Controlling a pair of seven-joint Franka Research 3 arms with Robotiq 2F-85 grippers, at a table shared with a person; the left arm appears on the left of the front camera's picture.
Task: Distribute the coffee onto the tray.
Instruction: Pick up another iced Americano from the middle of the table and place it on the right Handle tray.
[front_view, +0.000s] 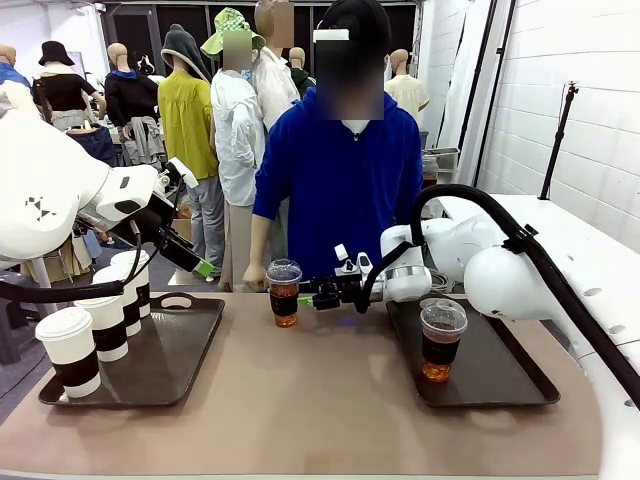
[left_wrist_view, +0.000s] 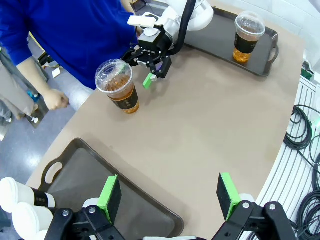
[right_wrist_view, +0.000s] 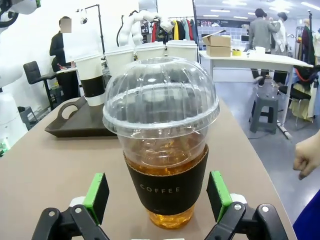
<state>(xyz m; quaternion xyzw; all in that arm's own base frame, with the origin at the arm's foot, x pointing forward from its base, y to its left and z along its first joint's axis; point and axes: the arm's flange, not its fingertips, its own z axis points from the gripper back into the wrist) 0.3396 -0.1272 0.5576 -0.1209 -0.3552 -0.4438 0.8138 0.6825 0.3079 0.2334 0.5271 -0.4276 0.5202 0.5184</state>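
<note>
two white robot arms are sharing a tan table (front_view: 320, 400) with a person in a blue top, and the step in hand looks like the pick-up of a second iced drink. the left dark brown plastic tray (front_view: 170, 365) is carrying four white lidded paper cups with dark brown sleeves (front_view: 70, 350); the right dark brown plastic tray (front_view: 500, 375) is holding one clear dome-lidded plastic cup of amber drink (front_view: 442, 340). the other clear dome-lidded cup with a coffee-printed band (right_wrist_view: 162, 150) is standing on the bare table between the trays, near the person's edge. the right gripper (right_wrist_view: 157, 195) is reaching in level, its green pads (right_wrist_view: 97, 192) standing wide on either side of the cup's band, apparently not touching. the next move likely calls for closing gently on the sleeve, then lifting straight. the left gripper (left_wrist_view: 170, 197) is hovering wide open and empty above the left tray's near edge.
</note>
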